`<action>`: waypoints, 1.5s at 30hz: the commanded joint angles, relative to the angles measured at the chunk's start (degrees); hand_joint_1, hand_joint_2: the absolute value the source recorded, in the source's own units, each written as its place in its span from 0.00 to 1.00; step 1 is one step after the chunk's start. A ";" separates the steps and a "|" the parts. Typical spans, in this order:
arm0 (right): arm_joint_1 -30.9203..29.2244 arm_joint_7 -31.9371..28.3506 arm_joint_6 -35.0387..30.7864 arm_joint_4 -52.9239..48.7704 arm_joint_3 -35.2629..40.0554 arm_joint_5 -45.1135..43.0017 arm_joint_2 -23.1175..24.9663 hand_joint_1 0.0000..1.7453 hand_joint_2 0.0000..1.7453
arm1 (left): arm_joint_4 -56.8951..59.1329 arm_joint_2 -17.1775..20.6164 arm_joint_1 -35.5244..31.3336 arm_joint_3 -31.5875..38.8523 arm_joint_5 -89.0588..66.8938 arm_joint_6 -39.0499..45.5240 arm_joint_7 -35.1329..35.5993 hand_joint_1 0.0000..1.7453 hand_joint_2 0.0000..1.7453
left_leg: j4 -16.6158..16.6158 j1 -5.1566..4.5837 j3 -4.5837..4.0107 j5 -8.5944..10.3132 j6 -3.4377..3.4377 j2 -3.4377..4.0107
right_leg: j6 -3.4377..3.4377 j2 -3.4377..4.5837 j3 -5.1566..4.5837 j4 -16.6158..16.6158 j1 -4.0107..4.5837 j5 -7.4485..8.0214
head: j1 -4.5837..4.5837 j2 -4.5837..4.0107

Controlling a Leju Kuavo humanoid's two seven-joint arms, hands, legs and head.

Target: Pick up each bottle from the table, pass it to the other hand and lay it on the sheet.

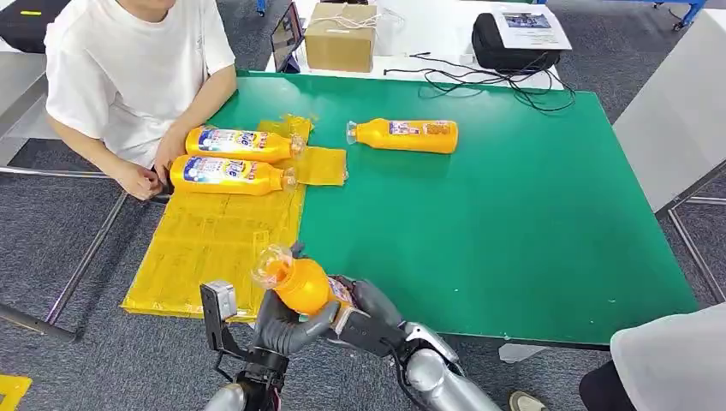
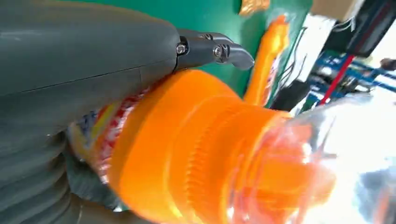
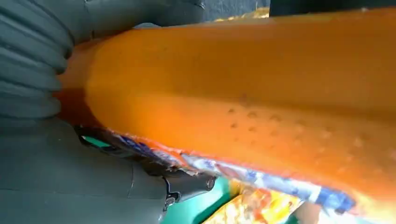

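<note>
Fingers [image 1: 295,330] of left hand [image 1: 287,324] and right hand [image 1: 364,312] both wrapped on one orange bottle [image 1: 300,282] at surface's near edge
Clear cap points toward yellow sheet [image 1: 214,240]; two bottles [image 1: 231,161] lie on sheet's far end, a fourth bottle [image 1: 407,135] on green surface [image 1: 514,214] beside it; person [image 1: 128,68] sits at far-left corner

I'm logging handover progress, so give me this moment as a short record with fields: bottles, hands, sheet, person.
bottles on sheet: two, lying side by side at its far end
bottle on table: one, lying on the green table, off the sheet
bottle in hands: one, cap toward the sheet
left hand: grips the held bottle
right hand: also on it
sheet: yellow, near part bare
person: seated at the far left, hand by the sheet
</note>
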 commanded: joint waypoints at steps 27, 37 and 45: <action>2.90 -5.72 -12.66 -12.04 -2.91 -8.40 3.06 0.00 0.00 | 2.20 1.58 -6.32 5.11 -9.88 8.71 -7.29 1.00 1.00 | -0.02 0.04 0.03 0.02 -0.06 -0.14 | -0.07 -0.06 0.03 0.00 0.03 -0.02 | 0.00 0.00; 5.98 -7.47 -14.83 -15.84 -8.33 -9.53 3.63 0.00 0.00 | 7.33 2.19 -10.14 5.90 -37.34 20.48 -9.23 1.00 1.00 | -0.03 0.08 0.22 -0.05 -0.09 -0.16 | -0.11 -0.02 0.24 -0.03 0.06 -0.08 | 0.00 0.00; 8.25 -9.16 -18.45 -24.54 -14.64 -12.98 5.82 0.00 0.00 | 19.02 3.23 -21.35 10.36 -60.29 22.30 1.50 1.00 1.00 | -0.02 0.04 0.00 0.08 -0.06 -0.25 | -0.07 -0.17 0.01 0.01 0.03 -0.01 | 0.00 0.00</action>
